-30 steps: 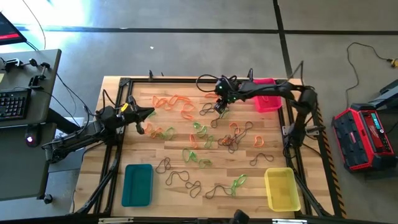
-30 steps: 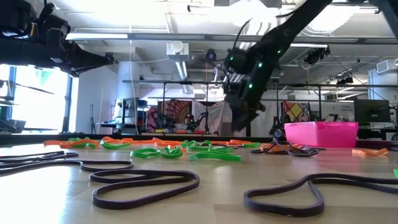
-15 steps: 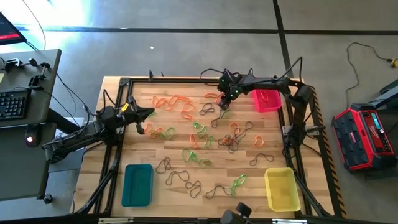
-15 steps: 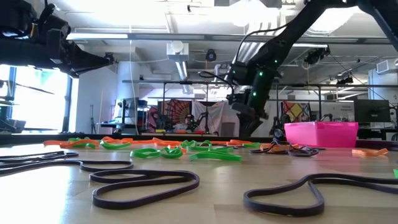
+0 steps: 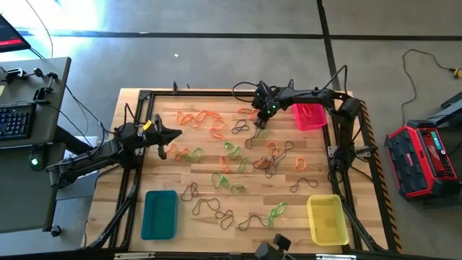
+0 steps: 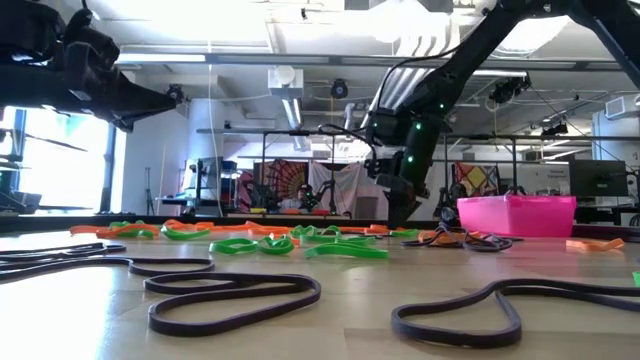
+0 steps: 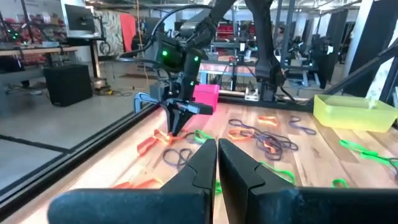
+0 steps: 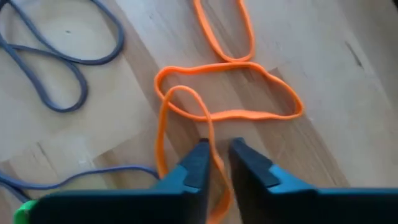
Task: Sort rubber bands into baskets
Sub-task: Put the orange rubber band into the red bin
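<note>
The right gripper's (image 8: 216, 163) fingers are closing on an orange rubber band (image 8: 227, 93) lying flat on the table (image 5: 289, 206) near the pink basket (image 5: 310, 117), its strand running out between them. The left gripper (image 7: 217, 163), fingers pressed together, is hanging above the table's left edge

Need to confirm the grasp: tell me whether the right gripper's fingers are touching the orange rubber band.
Touching. The right wrist view shows the orange rubber band running between the right gripper's fingers, not yet pinched.
</note>
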Controlling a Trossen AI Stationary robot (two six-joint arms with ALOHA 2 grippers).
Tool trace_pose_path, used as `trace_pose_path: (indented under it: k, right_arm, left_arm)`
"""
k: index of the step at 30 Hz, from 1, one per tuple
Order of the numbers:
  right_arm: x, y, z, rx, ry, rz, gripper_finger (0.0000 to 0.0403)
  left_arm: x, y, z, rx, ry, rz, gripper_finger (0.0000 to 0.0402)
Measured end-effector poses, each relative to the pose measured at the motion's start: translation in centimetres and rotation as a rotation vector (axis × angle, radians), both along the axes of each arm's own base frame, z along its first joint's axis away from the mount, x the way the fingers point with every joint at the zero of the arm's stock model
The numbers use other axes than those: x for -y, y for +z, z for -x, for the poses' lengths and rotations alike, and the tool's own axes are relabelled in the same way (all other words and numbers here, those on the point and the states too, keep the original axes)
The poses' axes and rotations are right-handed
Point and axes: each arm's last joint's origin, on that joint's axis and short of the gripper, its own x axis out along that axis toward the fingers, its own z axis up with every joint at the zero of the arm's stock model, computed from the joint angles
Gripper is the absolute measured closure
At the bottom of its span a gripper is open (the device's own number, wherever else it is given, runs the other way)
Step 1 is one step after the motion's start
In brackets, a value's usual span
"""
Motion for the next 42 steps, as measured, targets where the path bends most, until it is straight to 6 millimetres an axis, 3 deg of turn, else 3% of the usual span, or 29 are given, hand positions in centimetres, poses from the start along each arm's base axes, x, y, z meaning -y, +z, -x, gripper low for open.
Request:
trace_pose_path:
  k: [2,6,14,22,29,32,37,42]
  right_arm:
    - [0.0,0.0,0.0,0.002,0.002,-0.003,0.0393]
    - [-0.1,0.7,0.2,0.002,-0.013,-0.002,0.0391]
    - [-1.0,5.2,1.8,0.004,-0.073,0.059,0.0401]
    - [-1.8,10.3,6.5,-0.132,-0.305,0.186,0.0402]
    - [-2.3,13.4,11.1,-0.262,-0.556,0.294,0.0402]
    - [-1.6,13.0,12.4,-0.294,-0.632,0.298,0.0402]
    - [-0.1,9.9,13.9,-0.364,-0.704,0.288,0.0403]
    - [1.1,7.4,14.8,-0.324,-0.707,0.248,0.0402]
  left_arm:
    - [0.0,0.0,-0.1,0.000,0.000,0.000,0.0392]
    - [0.0,0.1,-0.1,0.003,-0.001,-0.011,0.0392]
    - [-0.1,0.1,-0.1,0.000,0.013,-0.020,0.0392]
    - [-0.1,0.1,-0.1,0.000,0.016,-0.020,0.0392]
    - [-0.1,0.1,-0.1,-0.002,0.018,-0.024,0.0392]
    - [-0.1,0.1,-0.1,-0.003,0.019,-0.027,0.0392]
    - [-0.1,0.1,-0.1,-0.004,0.031,-0.027,0.0392]
    - [-0.2,0.0,-0.1,-0.022,0.065,-0.047,0.0392]
